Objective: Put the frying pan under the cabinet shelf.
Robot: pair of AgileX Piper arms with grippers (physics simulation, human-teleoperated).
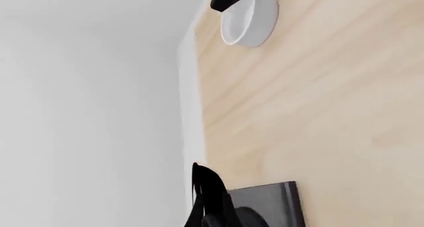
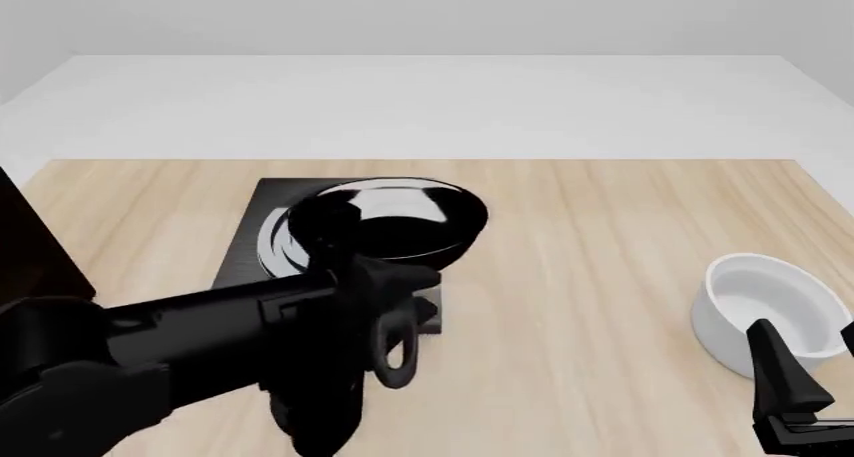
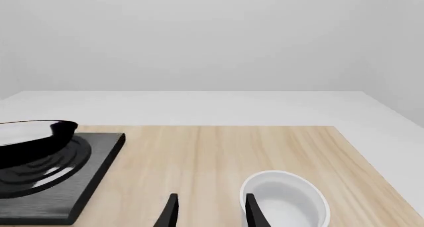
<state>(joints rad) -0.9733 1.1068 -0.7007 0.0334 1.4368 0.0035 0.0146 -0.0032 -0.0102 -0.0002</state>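
Gleaming black inside its black rim, the frying pan (image 2: 387,222) hangs pinched by the left gripper (image 2: 380,297).

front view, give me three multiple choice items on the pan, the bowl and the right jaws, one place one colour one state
1. Where is the pan?
A. over the stove plate
B. inside the bowl
C. on bare wood by the right arm

2. What colour is the bowl?
A. black
B. white
C. red

3. How do the right gripper's jaws stand?
A. shut on the bowl
B. shut on the pan
C. open, holding nothing

Answers:
1 A, the pan sits above the dark plate, left of centre.
2 B, it is plain white, near the table's right edge.
3 C, the right wrist view shows a gap between them with only table behind.
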